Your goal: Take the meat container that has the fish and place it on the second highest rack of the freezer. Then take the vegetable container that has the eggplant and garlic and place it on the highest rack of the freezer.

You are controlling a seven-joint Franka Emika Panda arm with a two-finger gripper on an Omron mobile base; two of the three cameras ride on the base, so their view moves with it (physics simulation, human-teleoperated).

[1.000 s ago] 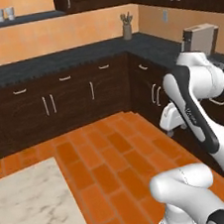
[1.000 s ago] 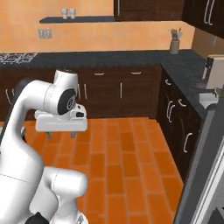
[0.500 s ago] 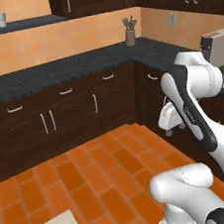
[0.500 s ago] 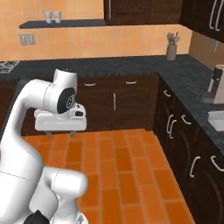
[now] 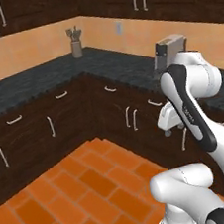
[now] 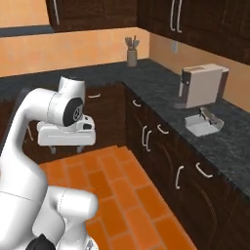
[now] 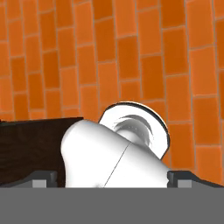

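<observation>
Your gripper hangs over the orange brick floor, jaws spread to their full width and holding nothing; in the hand view its two dark fingertips stand far apart at the bottom edge. From the base cameras you see the hand folded in close to the arm, level, well above the floor. Ahead lies a corner of dark cabinets under a black speckled counter, with a utensil holder in the far corner and a coffee machine on the right run.

A light open container with items in it sits on the counter just in front of the coffee machine; the freezer is not to be found in these frames, so its place cannot be told from here. Expect a shallow rigid tray, light, whose loose contents will slide if you tilt it. Take it by a rim wall with the jaws across the edge, and carry it level.
</observation>
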